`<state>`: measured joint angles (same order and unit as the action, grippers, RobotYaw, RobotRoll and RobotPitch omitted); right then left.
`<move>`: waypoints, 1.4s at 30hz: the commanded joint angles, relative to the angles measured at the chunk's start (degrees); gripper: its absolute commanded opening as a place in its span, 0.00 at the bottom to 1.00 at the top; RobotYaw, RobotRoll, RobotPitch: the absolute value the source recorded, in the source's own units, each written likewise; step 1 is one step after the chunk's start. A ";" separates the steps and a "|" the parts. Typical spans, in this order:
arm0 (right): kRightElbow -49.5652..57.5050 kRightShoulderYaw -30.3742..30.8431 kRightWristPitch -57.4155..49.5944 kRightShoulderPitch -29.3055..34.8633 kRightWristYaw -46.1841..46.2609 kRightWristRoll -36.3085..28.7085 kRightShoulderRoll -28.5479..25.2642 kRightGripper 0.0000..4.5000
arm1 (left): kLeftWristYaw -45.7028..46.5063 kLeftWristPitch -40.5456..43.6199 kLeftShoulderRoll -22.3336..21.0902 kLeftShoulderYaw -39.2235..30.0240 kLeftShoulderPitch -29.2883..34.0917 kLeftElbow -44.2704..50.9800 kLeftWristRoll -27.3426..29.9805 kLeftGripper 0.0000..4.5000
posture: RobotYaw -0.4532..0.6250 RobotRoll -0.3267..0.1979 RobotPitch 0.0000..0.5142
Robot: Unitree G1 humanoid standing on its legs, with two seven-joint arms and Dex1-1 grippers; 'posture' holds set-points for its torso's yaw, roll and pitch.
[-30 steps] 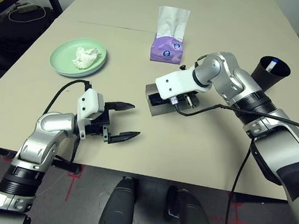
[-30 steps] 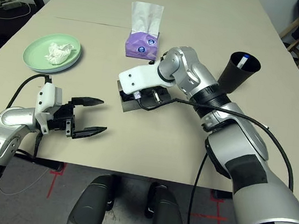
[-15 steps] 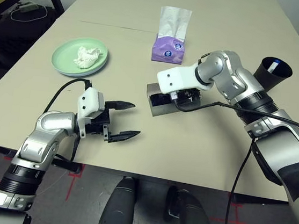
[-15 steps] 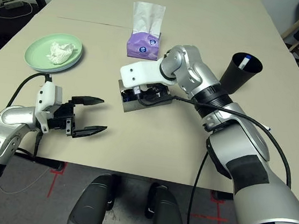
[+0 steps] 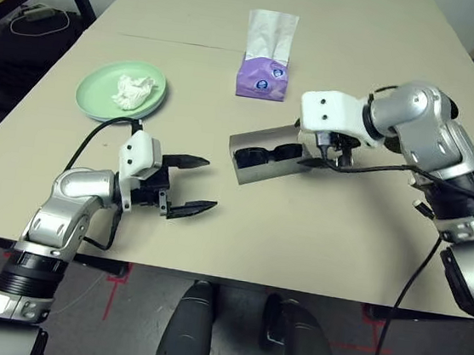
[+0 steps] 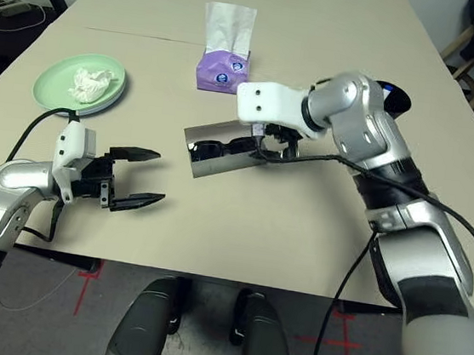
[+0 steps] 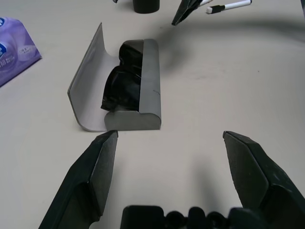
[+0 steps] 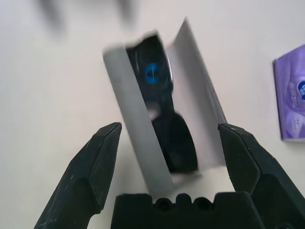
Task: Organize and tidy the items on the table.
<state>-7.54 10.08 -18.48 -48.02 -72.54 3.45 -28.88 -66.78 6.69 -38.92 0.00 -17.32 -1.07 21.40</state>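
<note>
Pale beige, the large table (image 5: 325, 230) carries all my work. My right pincer (image 8: 164, 157) hangs spread and empty just above the grey oblong hard-shell glasses case (image 5: 266, 151), which lies open near the middle with the black plastic sunglasses (image 7: 121, 86) inside. My left pincer (image 5: 186, 185) is spread too, nearer my body. I judge the case light, stiff and smooth; to shut it, I would push on the thin lid edge, gently.
</note>
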 commanded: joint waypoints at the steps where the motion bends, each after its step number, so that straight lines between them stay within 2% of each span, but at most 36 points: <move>1: 1.81 -5.17 -1.79 5.36 7.22 -4.01 1.45 1.00 | -0.86 -0.38 -0.16 0.44 -0.82 -1.77 -0.46 1.00 | 0.55 0.62 0.29; 4: 4.41 -4.92 -2.73 8.73 10.37 -4.83 1.88 1.00 | -1.21 -0.30 0.44 1.04 -1.99 -2.92 -0.43 1.00 | 0.54 0.62 0.30; 11: 7.03 -5.15 -4.60 10.98 14.46 -8.05 1.93 1.00 | -1.44 -0.57 2.79 3.19 -4.13 -5.04 -1.52 1.00 | 0.54 0.62 0.30; 19: 0.58 -12.83 5.65 15.27 23.12 -14.52 7.60 1.00 | 2.27 -3.80 5.07 2.95 -8.29 -10.09 -5.06 1.00 | 0.55 0.62 0.31; 23: -1.24 -14.45 8.46 19.83 19.20 -18.93 6.72 1.00 | 2.95 -3.05 4.57 2.03 -8.05 -8.84 -4.21 1.00 | 0.56 0.62 0.31; 26: -1.54 -13.18 9.17 23.99 14.98 -19.55 3.66 0.86 | 2.99 -2.65 3.60 1.70 -7.47 -8.28 -4.32 1.00 | 0.57 0.62 0.32; 27: -1.57 -13.20 9.61 25.27 14.51 -19.58 2.88 0.85 | 3.05 -2.56 3.19 1.44 -7.28 -8.17 -4.29 1.00 | 0.57 0.62 0.32; 29: -1.57 -13.43 10.74 27.05 14.16 -19.66 1.85 0.90 | 3.37 -2.33 2.52 0.87 -6.97 -8.04 -4.08 1.00 | 0.57 0.62 0.32; 30: -1.74 -13.63 11.57 27.93 13.98 -19.58 1.27 0.97 | 3.60 -2.17 2.23 0.51 -6.83 -8.02 -4.05 1.00 | 0.57 0.62 0.33; 31: -1.98 -13.97 12.55 28.52 13.95 -19.74 0.95 0.99 | 3.81 -2.11 2.04 0.23 -6.73 -8.08 -4.10 1.00 | 0.57 0.62 0.33; 35: -2.10 -15.69 14.62 29.42 15.10 -21.68 1.27 0.99 | 4.48 -1.72 1.72 -1.03 -6.75 -8.63 -3.63 1.00 | 0.56 0.62 0.33; 42: -2.41 -17.77 16.99 29.34 16.57 -23.62 1.07 0.99 | 7.14 -2.84 3.24 -1.79 -11.04 -13.30 -4.64 1.00 | 0.55 0.62 0.34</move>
<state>-9.44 -7.15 -1.95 -19.27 -56.22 -19.49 -27.66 -60.21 4.43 -36.32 -1.73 -27.51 -12.78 17.44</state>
